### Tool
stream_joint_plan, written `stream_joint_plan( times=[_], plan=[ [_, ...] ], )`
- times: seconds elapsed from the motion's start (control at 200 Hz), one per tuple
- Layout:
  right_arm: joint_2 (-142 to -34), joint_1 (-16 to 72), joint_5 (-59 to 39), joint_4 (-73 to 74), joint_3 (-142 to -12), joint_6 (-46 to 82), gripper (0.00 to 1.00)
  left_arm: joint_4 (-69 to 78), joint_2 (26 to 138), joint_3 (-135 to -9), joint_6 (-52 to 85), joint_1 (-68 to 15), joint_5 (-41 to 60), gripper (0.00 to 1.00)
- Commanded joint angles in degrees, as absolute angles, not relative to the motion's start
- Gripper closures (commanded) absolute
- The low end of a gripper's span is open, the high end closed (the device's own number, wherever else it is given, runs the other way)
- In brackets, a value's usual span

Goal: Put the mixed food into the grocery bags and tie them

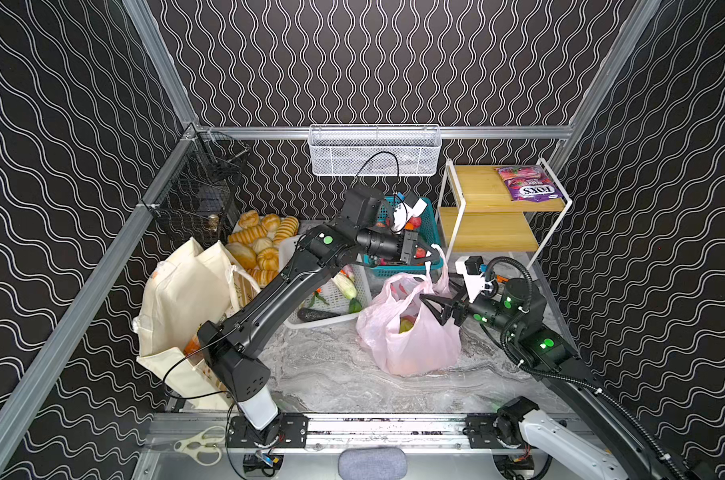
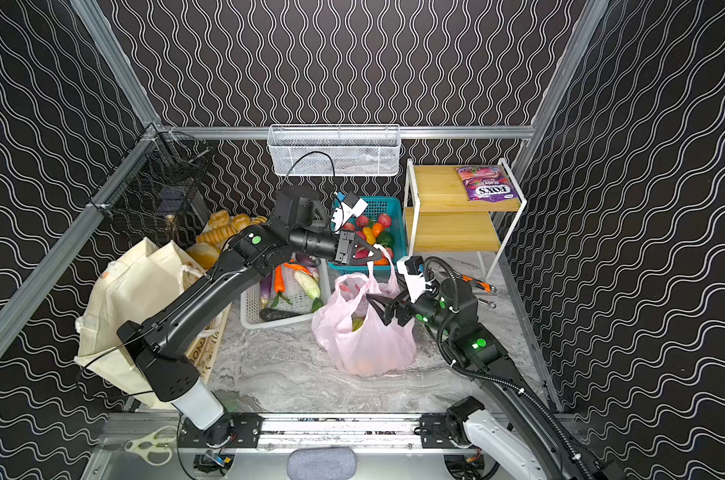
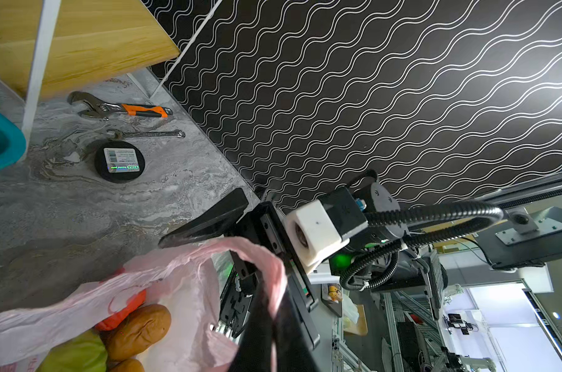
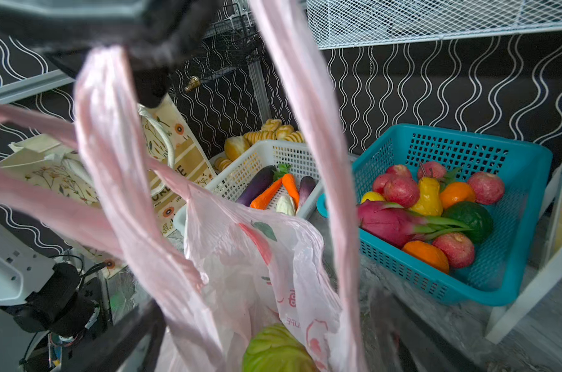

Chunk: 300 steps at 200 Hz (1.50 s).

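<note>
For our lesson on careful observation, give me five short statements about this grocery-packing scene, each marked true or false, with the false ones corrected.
1. The left hand is shut on a loop handle of the pink plastic bag. True.
2. The right hand is clamped shut. False: its jaws stand open by the bag's mouth.
3. The purple FOX'S pouch lies inside the pink bag. False: it lies on the wooden rack's top shelf.
4. A green cabbage sits inside the pink bag. True.
5. The teal basket is empty. False: it holds fruit.
</note>
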<state>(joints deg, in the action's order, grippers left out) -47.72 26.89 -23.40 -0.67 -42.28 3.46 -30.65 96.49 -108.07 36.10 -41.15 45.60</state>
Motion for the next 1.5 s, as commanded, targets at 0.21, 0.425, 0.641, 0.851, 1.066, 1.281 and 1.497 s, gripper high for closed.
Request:
stream_joint_plan(
  times=[0.21,0.425,0.641,0.851,1.066,1.281,1.497],
  plan=[
    [-50.72,27.39,-21.61,0.0,-43.67,6.55,0.46,-27.95,95.51,-107.39,36.95,-41.22,44.64,1.0],
    [-50.59,28.1,-20.16,0.01,-43.85,8.08,0.77,-28.83,95.81,-107.42,36.5,-41.24,44.11,0.99],
    [-48.26,28.19,-18.91,2.28,-41.71,10.2,1.0,-32.21,93.75,-107.72,32.07,-41.06,40.18,0.57],
    [-48.93,28.15,-15.79,0.19,-41.72,15.86,1.0,-40.54,87.09,-108.43,20.5,-40.33,21.68,0.2],
    [-50.89,28.13,-16.06,-1.7,-43.06,19.82,1.0,-32.41,72.98,-88.86,9.1,-40.43,7.41,0.17],
    [-51.99,28.12,-18.37,-1.04,-43.67,20.73,1.0,-14.9,66.05,-67.83,2.28,-42.62,5.24,0.13],
    [-51.82,28.13,-18.46,-2.11,-44.2,21.08,0.99,-3.92,66.95,-60.22,-4.09,-49.22,-6.59,0.01]
  ],
)
